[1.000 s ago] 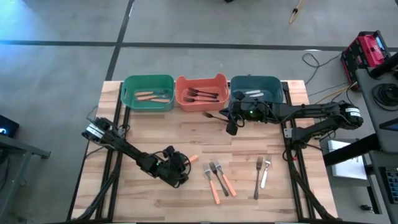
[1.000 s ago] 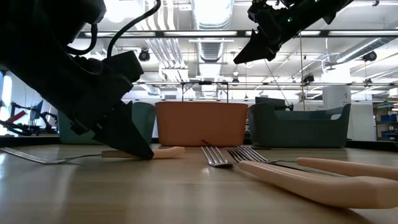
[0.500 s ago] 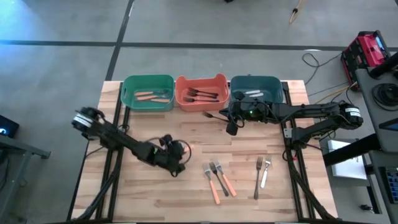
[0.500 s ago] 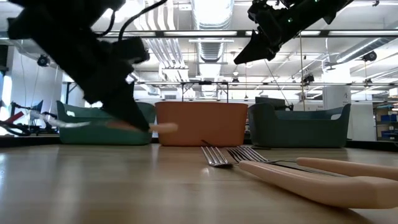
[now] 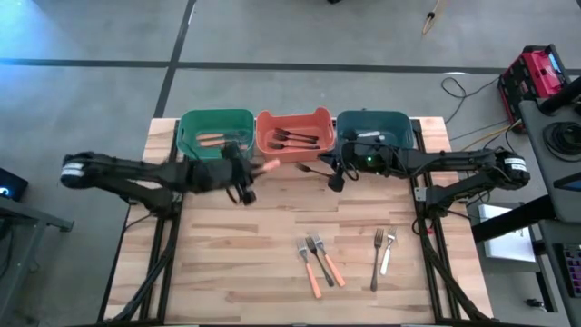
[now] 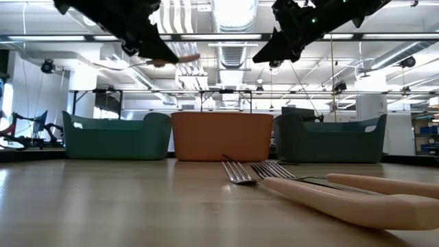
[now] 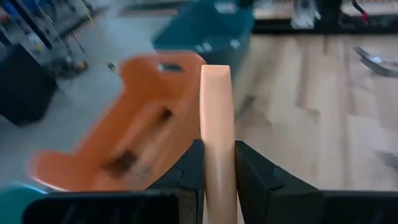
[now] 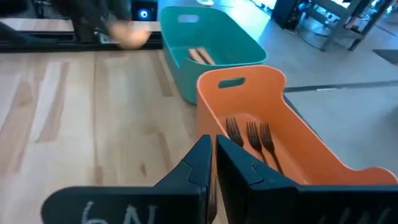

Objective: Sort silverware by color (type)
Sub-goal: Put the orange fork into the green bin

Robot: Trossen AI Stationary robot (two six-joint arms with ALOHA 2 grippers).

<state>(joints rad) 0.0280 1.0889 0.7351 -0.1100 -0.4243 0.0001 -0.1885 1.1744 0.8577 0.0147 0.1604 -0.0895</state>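
Note:
My left gripper point(image 5: 251, 173) hangs high over the table just in front of the green bin point(image 5: 216, 134) and the orange bin point(image 5: 293, 133). It is shut on an orange-handled fork point(image 7: 216, 112), which also shows in the low view point(image 6: 184, 60). My right gripper point(image 5: 335, 180) hovers shut and holding nothing in front of the dark teal bin point(image 5: 374, 132). A dark fork point(image 5: 313, 168) lies flat on the table beneath and beside it. Several more forks point(image 5: 318, 259) lie flat near the front edge. My left gripper pinches the fork's orange handle point(image 7: 217, 163) between its two fingers point(image 7: 189, 169), which lie along it. The handle's free end point(image 7: 215, 73) sticks out ahead of the fingertips. The gripper comes nearly level from the table's left. The fork is lifted clear; its tine end is hidden behind the gripper.
The green bin holds orange-handled forks point(image 5: 218, 139), the orange bin dark forks point(image 8: 252, 138), the teal bin pale ones point(image 5: 368, 136). Two more forks point(image 5: 382, 250) lie at the front right. Bare wood lies between the bins and the front forks.
My left gripper has risen from the table's near left part, carrying the orange-handled fork off the wood. It has swung toward the far edge and the bins, rolling as it went. The fork now hangs high and clear.

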